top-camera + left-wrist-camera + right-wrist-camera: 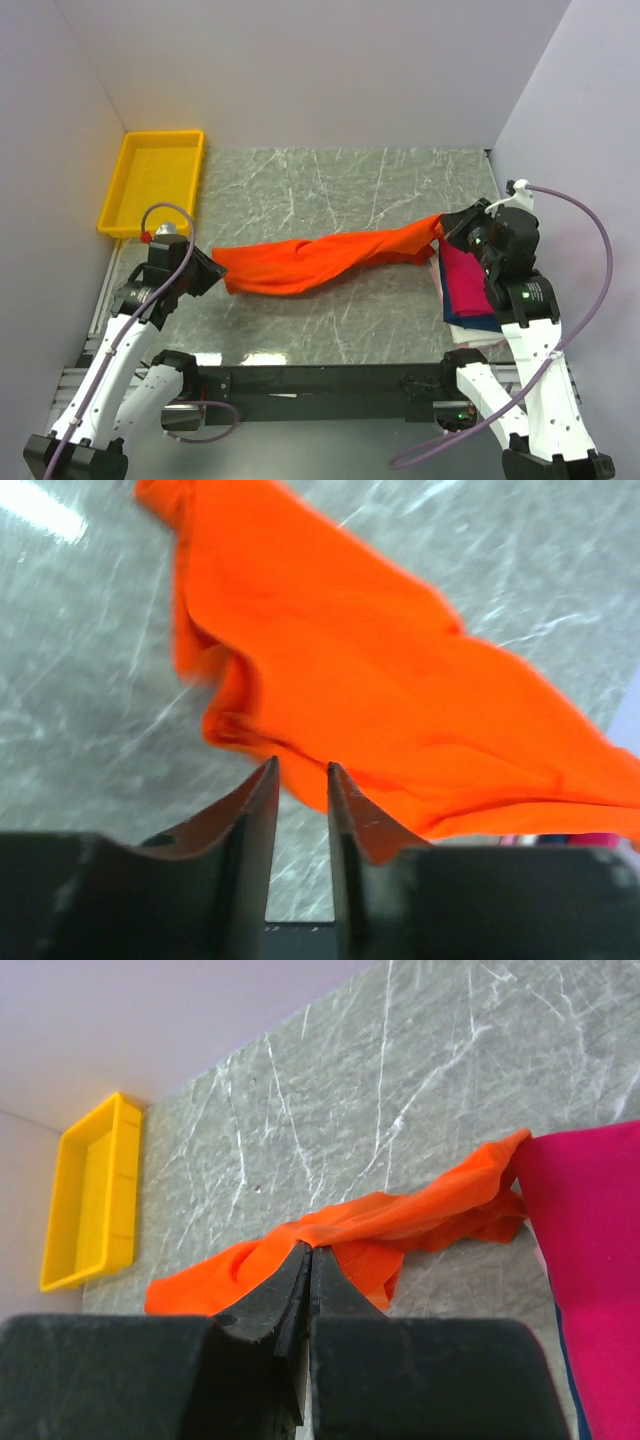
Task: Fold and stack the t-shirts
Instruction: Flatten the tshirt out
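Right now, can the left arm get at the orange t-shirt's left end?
Probably yes. The left gripper sits right at the left end of the orange t-shirt, jaws slightly open and empty, with nothing in between.

Bright, even light; left-wrist blur

You have nothing to read in these 3 views: no text, label, brand, number or sign shows anywhere. The orange t-shirt, the magenta-pink t-shirt, the yellow tray and the marbled worktop all show plain surfaces, and the arm housings carry no marking that can be made out.
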Controlling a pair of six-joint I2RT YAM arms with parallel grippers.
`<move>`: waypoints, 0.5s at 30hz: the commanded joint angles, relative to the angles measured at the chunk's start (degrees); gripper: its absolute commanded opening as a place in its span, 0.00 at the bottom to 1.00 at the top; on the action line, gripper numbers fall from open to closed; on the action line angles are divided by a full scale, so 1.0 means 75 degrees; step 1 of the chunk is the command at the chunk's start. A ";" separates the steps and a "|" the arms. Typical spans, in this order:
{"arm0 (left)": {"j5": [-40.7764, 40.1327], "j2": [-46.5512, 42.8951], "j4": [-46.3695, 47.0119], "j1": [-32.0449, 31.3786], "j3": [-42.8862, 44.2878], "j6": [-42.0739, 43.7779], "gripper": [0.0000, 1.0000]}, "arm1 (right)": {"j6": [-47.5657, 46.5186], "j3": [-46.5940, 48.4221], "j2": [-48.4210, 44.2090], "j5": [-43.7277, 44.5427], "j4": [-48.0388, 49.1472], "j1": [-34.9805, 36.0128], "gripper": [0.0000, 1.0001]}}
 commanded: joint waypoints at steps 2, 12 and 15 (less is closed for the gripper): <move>0.0320 -0.0109 -0.0028 0.0031 -0.0337 -0.0076 0.34 | 0.0025 0.0350 -0.0027 0.0071 0.0031 -0.0085 0.00; 0.0707 0.0114 0.0371 -0.0015 -0.0981 -0.0005 0.37 | -0.0092 0.0315 0.0558 0.0153 0.0242 -0.0120 0.00; 0.0533 -0.0003 0.0360 -0.0587 -0.1404 -0.0541 0.36 | -0.0104 0.0221 0.0770 0.0153 0.0347 -0.0132 0.00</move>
